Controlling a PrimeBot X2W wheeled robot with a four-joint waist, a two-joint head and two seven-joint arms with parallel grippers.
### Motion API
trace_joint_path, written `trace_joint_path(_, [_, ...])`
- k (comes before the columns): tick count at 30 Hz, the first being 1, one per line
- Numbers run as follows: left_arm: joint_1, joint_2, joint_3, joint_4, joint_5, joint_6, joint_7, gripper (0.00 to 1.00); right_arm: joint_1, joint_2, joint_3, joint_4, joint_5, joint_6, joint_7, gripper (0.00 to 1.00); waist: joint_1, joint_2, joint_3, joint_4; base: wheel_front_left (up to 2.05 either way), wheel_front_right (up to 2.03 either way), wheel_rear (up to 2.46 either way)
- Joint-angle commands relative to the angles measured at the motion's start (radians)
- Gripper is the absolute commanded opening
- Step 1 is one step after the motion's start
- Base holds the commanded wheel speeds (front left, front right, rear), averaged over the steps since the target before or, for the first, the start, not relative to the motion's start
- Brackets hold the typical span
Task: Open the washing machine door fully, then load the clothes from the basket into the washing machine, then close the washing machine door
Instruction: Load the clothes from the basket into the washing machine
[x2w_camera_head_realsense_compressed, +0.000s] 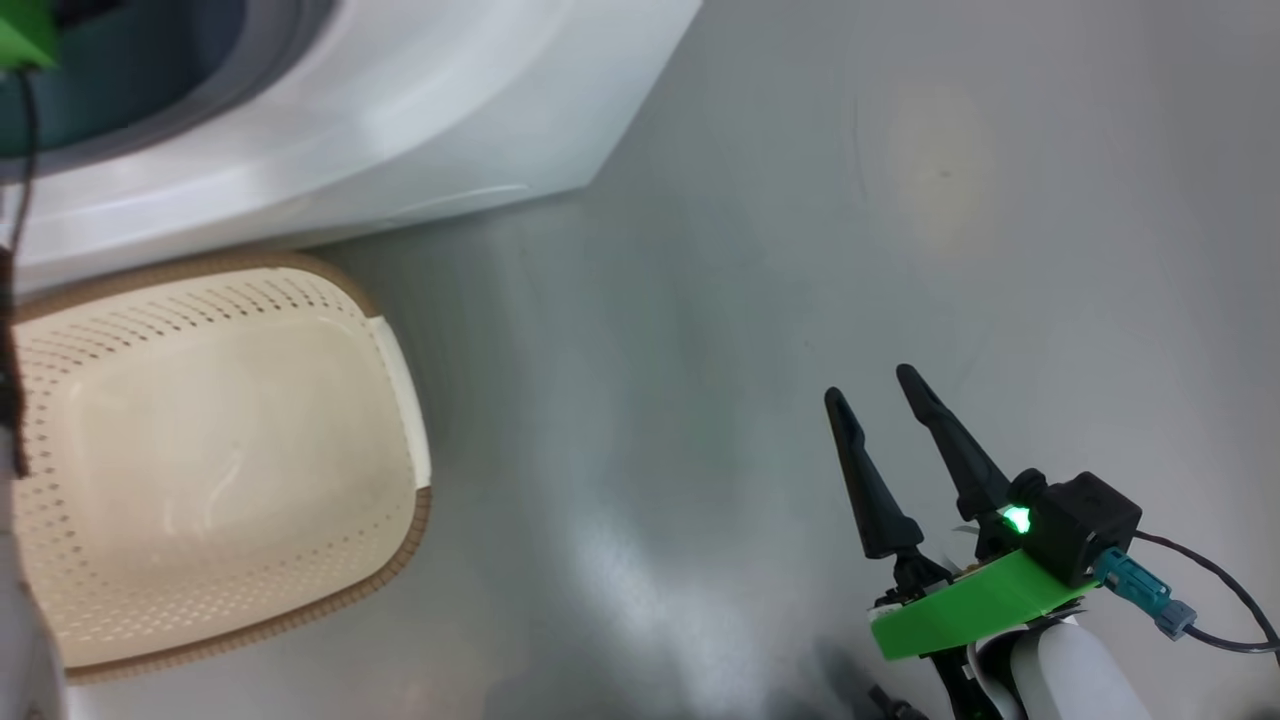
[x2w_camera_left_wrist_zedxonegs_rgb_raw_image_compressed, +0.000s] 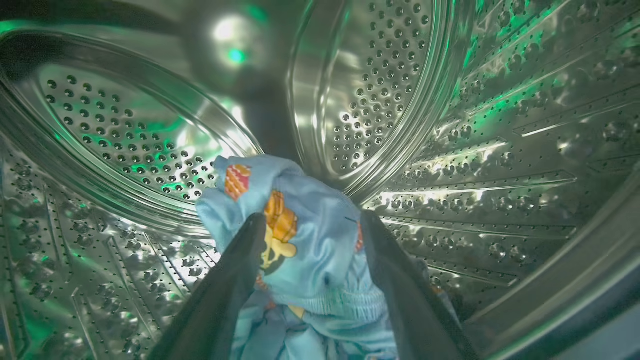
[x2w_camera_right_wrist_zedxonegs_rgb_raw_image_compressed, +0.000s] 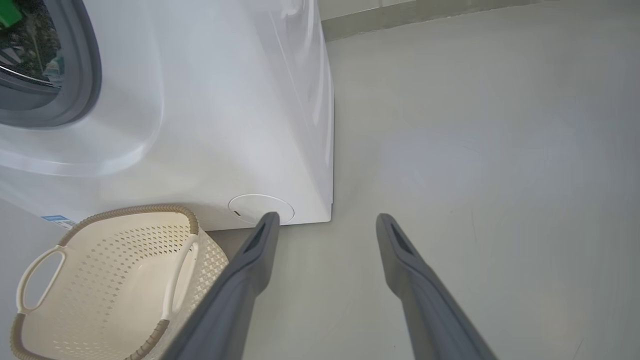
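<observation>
"One bundle of the clothes (x2w_camera_left_wrist_zedxonegs_rgb_raw_image_compressed: 320, 250), light blue with orange prints, is all I can make out. It's lying low inside the steel drum (x2w_camera_left_wrist_zedxonegs_rgb_raw_image_compressed: 450, 150)."

"And the basket (x2w_camera_head_realsense_compressed: 405, 545)?"

"Bare inside, as far as I can see. It's on the floor (x2w_camera_head_realsense_compressed: 800, 200) at the left, right against the front of the washing machine (x2w_camera_head_realsense_compressed: 350, 120). I'd say the loading is about finished."

"So what's left?"

"Pulling that arm out and shutting the washing machine door, by my reckoning. It must be standing open, since the left arm reaches in through the opening."

"Is the left gripper (x2w_camera_left_wrist_zedxonegs_rgb_raw_image_compressed: 312, 216) gripping the cloth?"

"Its fingers are spread wide with the blue bundle between them. I can't tell whether the fabric touches them. To me it looks like a loose hand, not a pinch."

"And the other arm?"

"The right gripper (x2w_camera_head_realsense_compressed: 868, 380) hangs at the near right, well apart from the basket. Its fingers are wide and bare, and they point across the floor towards the machine's far corner."
</observation>
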Motion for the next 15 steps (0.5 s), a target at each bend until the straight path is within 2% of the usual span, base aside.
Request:
trace_joint_path(1, [0.019, 0.035, 0.018, -0.026, -0.005, -0.002, -0.005, 1.00, 0.003, -0.004, 0.022, -0.015, -0.017, 0.001, -0.005, 1.00, 0.0000, 0.0000, -0.027, 0.019, 0.00, 0.00, 0.00])
trace_joint_path(15, [0.164, -0.040, 0.042, -0.079, -0.027, -0.026, -0.005, 1.00, 0.011, -0.004, 0.008, 0.007, -0.044, 0.001, -0.005, 1.00, 0.0000, 0.0000, -0.156, 0.086, 0.00, 0.00, 0.00])
